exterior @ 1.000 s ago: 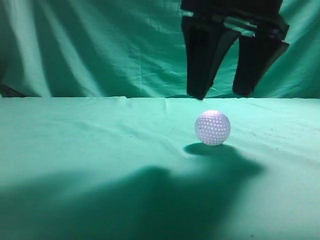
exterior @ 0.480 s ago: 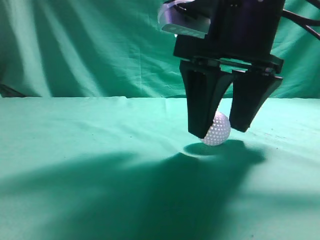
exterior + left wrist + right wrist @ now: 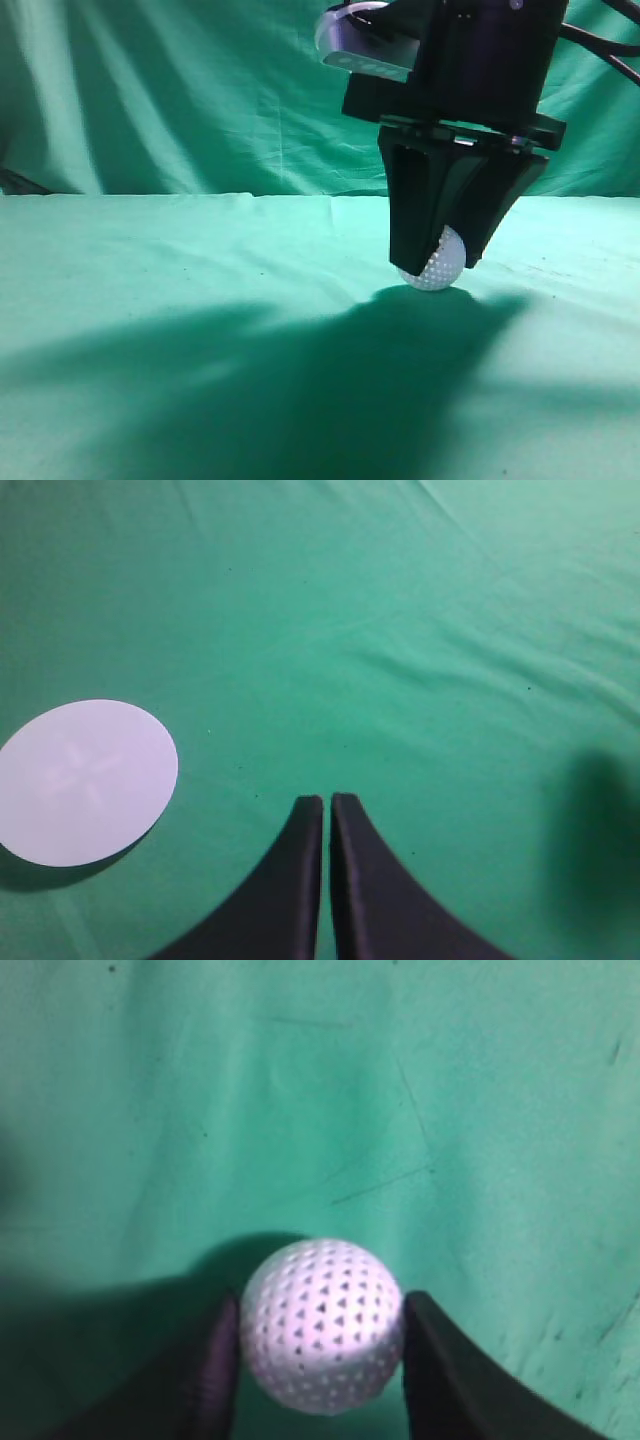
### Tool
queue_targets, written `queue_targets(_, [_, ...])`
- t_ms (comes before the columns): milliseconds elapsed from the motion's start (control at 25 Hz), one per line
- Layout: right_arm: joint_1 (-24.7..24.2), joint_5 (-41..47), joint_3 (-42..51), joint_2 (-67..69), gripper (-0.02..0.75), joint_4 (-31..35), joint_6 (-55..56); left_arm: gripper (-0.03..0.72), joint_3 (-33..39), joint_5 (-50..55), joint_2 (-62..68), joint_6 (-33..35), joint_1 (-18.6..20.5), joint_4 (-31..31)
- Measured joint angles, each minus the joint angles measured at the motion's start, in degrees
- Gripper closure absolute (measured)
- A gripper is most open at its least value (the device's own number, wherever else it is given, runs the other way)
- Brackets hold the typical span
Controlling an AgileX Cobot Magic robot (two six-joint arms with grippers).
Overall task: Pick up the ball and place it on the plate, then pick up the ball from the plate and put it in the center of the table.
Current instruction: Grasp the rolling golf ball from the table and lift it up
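Where the wrinkled green tabletop [image 3: 160, 300] meets the folded green curtain [image 3: 170, 100] across mid-frame, the right tool [image 3: 437, 262] stands right of centre, its fingers closed against both sides of the ball [image 3: 438, 262], which sits low at the cloth. The left tool [image 3: 327, 805] is pressed together, empty, with a white plate [image 3: 85, 780] at lower left.

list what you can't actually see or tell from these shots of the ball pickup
- Ball: in the exterior view the right gripper covers its upper part; whether it still touches the table is unclear.
- Plate: only in the left wrist view; its position relative to the ball cannot be told.
- Left gripper: absent from the exterior view.
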Motion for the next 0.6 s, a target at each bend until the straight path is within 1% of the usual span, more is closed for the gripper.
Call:
queue_targets(280, [0.0,1.0,-0.3,0.0,0.405,0.0,0.1,0.688,0.0,-0.3,0.0,0.0,0.0,-0.5])
queue_targets(360, [0.0,2.7,-1.3,0.0,0.405,0.0,0.2,0.688,0.0,-0.3,0.0,0.0,0.0,-0.6])
queue_targets(440, [0.0,5.1,-4.0,0.0,0.405,0.0,0.3,0.688,0.0,-0.3,0.0,0.0,0.0,-0.7])
queue_targets(600, [0.0,9.9,-12.9,0.3,0.405,0.0,0.4,0.688,0.0,-0.3,0.0,0.0,0.0,-0.8])
